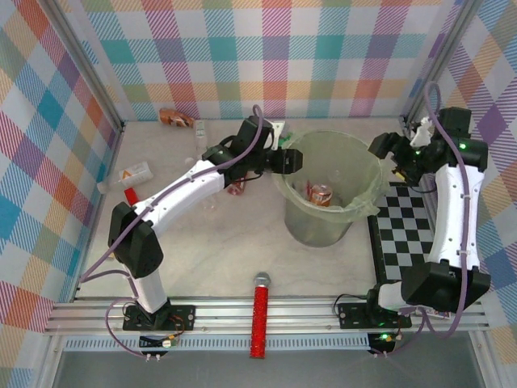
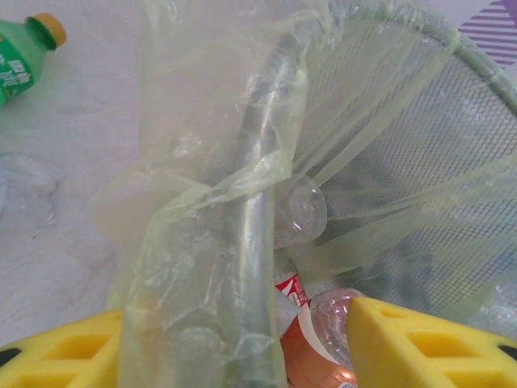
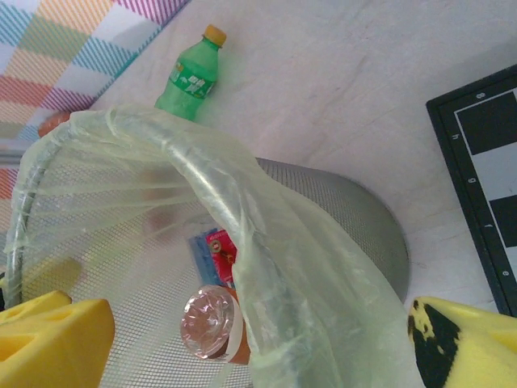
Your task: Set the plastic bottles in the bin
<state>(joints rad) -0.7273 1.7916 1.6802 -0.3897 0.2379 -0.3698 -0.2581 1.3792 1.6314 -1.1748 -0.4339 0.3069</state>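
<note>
The bin [image 1: 319, 230], grey mesh lined with a pale green bag, stands mid-table. An amber bottle [image 1: 321, 194] lies inside; the right wrist view shows its clear base [image 3: 212, 322] and a red-and-blue label [image 3: 214, 246] behind it. My left gripper [image 1: 289, 159] is open at the bin's left rim, its yellow fingers [image 2: 420, 347] either side of the bagged rim [image 2: 254, 210], holding nothing. My right gripper [image 1: 393, 153] hangs open over the right rim, empty. A green bottle [image 3: 192, 77] lies on the table beyond the bin. A brown bottle [image 1: 175, 118] and a clear one [image 1: 129, 174] lie at the left.
A red glittery stick [image 1: 260, 315] lies at the near edge. A black-and-white checkerboard [image 1: 412, 234] covers the table to the right of the bin. A small red block [image 1: 131, 196] sits near the left wall. Plaid walls close in three sides.
</note>
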